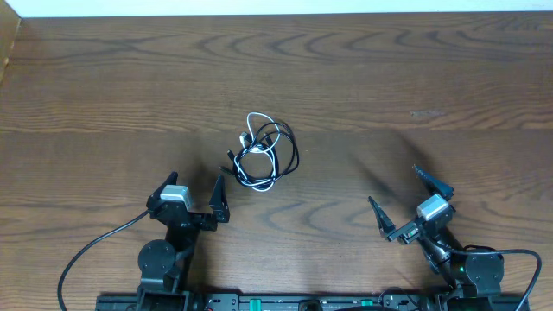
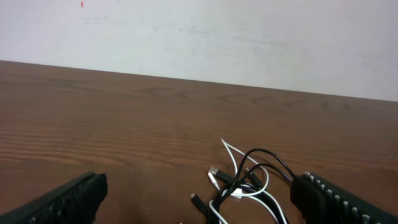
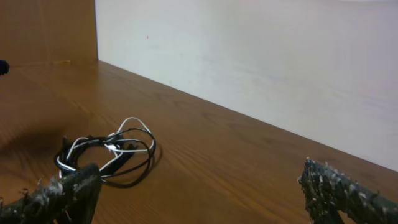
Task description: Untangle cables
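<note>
At the near edge of the counter (image 1: 389, 78), the left arm (image 1: 181, 212) and the right arm (image 1: 428, 216) are sitting at their bases, each with its jaws standing wide open and gripping nothing. A thick black supply wire (image 1: 86, 250) is trailing from the left gripper, away from the work.

Just beyond the left arm's jaws, the cables (image 1: 263, 155) are lying in one loose bundle near the middle of the counter. One white cord is looping through several black ones, with small plugs showing at the near-left side. The right arm is standing well apart from the bundle.

Judged from this layout, the task is sitting at its opening step, as no cord is separated yet. The next move is calling for the left arm to approach an outer loop or a free plug end, with the right arm coming in to pin the rest.

Nothing is standing in the way. The far counter is running on to a pale wall (image 2: 249, 37).
</note>
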Action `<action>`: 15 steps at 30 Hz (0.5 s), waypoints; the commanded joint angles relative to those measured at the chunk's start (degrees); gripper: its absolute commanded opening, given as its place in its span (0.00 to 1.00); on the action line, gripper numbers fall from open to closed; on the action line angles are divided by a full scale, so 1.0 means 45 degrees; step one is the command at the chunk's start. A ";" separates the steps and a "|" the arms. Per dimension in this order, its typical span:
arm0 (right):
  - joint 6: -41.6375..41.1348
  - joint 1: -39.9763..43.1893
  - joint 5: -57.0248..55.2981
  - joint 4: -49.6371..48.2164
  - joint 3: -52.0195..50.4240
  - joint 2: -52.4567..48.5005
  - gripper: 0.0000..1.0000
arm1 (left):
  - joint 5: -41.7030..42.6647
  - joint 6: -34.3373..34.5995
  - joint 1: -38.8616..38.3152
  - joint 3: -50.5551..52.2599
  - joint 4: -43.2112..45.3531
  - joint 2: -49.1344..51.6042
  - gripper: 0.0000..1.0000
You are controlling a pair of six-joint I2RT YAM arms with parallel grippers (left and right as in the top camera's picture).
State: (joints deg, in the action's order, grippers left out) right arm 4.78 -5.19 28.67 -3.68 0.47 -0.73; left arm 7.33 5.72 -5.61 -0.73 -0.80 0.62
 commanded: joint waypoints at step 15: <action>-0.0199 0.0068 0.0092 0.0102 0.0296 0.0029 0.99 | 0.0228 -0.0126 0.0078 0.0112 -0.0573 -0.0005 1.00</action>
State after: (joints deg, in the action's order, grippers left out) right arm 4.78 -5.19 28.73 -3.42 0.47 -0.73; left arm 7.33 5.72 -5.61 -0.73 -0.78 0.62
